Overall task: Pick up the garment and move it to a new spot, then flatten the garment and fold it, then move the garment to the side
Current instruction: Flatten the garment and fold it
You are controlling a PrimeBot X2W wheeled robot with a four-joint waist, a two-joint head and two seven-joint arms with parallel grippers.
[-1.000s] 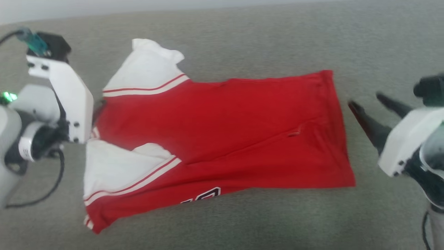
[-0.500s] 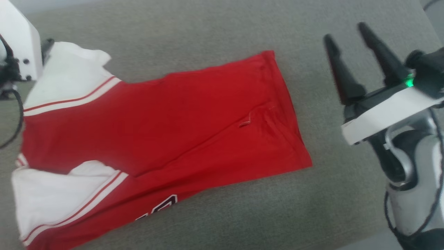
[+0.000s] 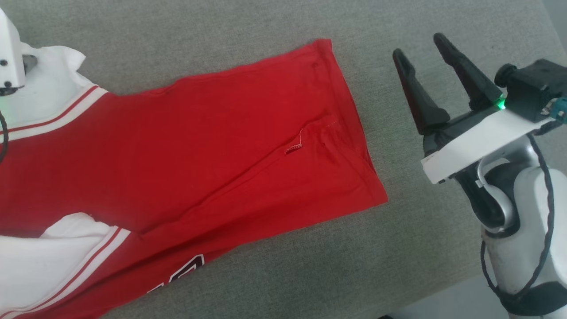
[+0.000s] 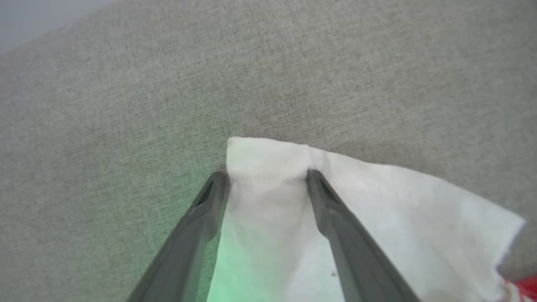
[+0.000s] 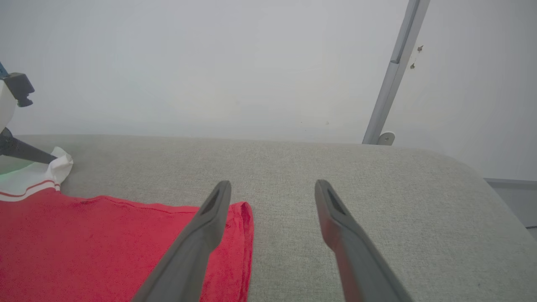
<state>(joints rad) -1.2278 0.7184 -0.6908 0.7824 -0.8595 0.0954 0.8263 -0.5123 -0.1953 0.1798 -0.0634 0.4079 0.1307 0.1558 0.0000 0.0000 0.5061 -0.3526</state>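
The garment (image 3: pixel 199 146), a red jersey with white sleeves and striped trim, lies spread on the grey cushioned surface (image 3: pixel 266 40). Part of a dark, white-outlined number (image 3: pixel 186 270) shows at its near edge. My right gripper (image 3: pixel 421 48) is open and holds nothing, just right of the red hem (image 5: pixel 245 235); its fingers (image 5: pixel 209 218) point away over the surface. My left gripper (image 4: pixel 266 176) stands open at the far white sleeve (image 4: pixel 377 209), with the sleeve's corner lying between its spread fingers. The left wrist's white housing (image 3: pixel 9 53) covers that sleeve's tip (image 3: pixel 48 84) in the head view.
The cushioned surface ends in a rounded edge at the lower right (image 3: pixel 443 283), with pale floor beyond. A pale wall and a slanted grey metal post (image 5: pixel 394 71) stand behind it. Bare cushion lies right of the hem.
The head camera has turned right, sliding the garment leftward in the picture. My right gripper has swung from pointing at the hem to pointing up the view. The garment lies as before.
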